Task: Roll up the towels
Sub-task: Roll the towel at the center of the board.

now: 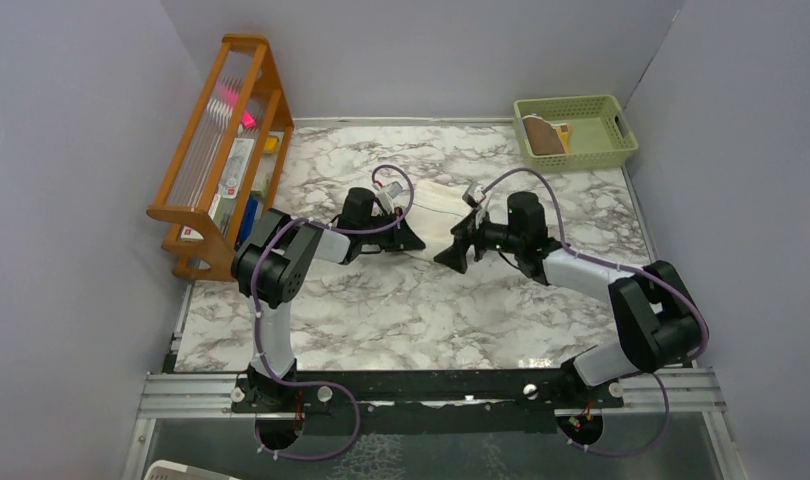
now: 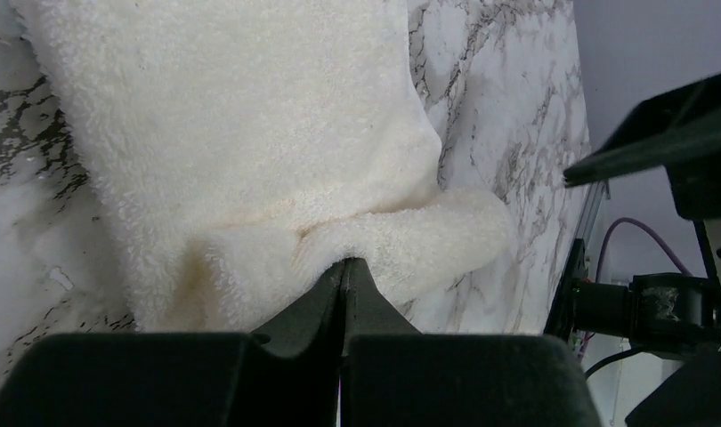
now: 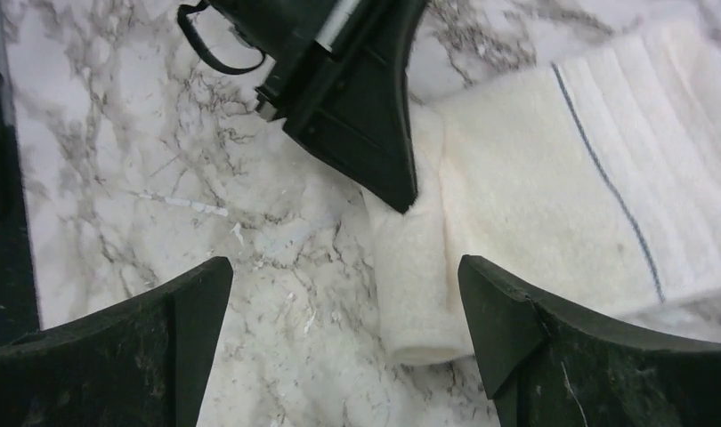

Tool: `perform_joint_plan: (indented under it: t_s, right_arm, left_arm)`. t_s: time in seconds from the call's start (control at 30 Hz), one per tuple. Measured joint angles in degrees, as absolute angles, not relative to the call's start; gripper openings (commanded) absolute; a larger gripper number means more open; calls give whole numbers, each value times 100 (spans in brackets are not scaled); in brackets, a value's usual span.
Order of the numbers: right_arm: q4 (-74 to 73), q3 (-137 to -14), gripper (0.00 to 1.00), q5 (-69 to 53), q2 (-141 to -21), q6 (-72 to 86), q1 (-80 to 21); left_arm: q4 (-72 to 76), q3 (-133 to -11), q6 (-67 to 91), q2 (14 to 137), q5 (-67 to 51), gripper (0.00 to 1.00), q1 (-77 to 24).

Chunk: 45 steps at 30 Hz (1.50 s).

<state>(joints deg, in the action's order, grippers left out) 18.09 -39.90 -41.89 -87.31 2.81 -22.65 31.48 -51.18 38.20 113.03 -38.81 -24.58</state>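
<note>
Far left, an orange-brown wooden rack (image 1: pixel 221 150) with slanted rails stands at the edge of the white marble-pattern table (image 1: pixel 381 310). Further in, the left gripper (image 2: pixel 344 267) is down low at the left side of the plain cream terry-cloth towel (image 2: pixel 250 133), with its jaws pressed fully together into a single point. That point is nosed right into the bunched-up fold at the towel's near edge. Honestly can't tell if any cloth is pinched between the tips or if it's just pushing against it. The towel lies about mid-table, mostly flat, with a thin grey-blue stripe across it and its near edge turned over into a short narrow roll. Next over, the right gripper (image 3: pixel 339 338) hovers just above that rolled edge with its jaws spread wide, holding nothing. The end of the roll sits between the two fingers, closer to the right one, and touches neither as far as I can see. Far right in the back corner sits a light green plastic basket (image 1: pixel 581 155) with the brown cloth towel (image 1: pixel 543 137) tucked inside, a bit of mustard yellow showing beside it, well apart from both arms.
</note>
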Motion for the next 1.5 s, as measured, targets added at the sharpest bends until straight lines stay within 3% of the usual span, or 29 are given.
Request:
perform_joint_plan:
  t_s: [0.37,0.93,1.17,1.5]
  right_arm:
    - [2307,-3760,82,-1918,-8591,-3044,-4283]
    - [1483,-4167,65,-628,-9590,-4185,-4329]
    - [1236,-4681,51,-493,-9994,-3994,-4206]
    - [548,-5280,9,-550,-10337,-3531,-4045]
  left_arm:
    - [3173,-5177,3826,11382,-3990,0,-2436]
    - [3127,-5218,3789,11410,-4088,0,-2405]
    - [3015,-5290,3739,11434,-4178,0,-2370]
    - [2897,-5389,3656,11469,-4200,0,-2270]
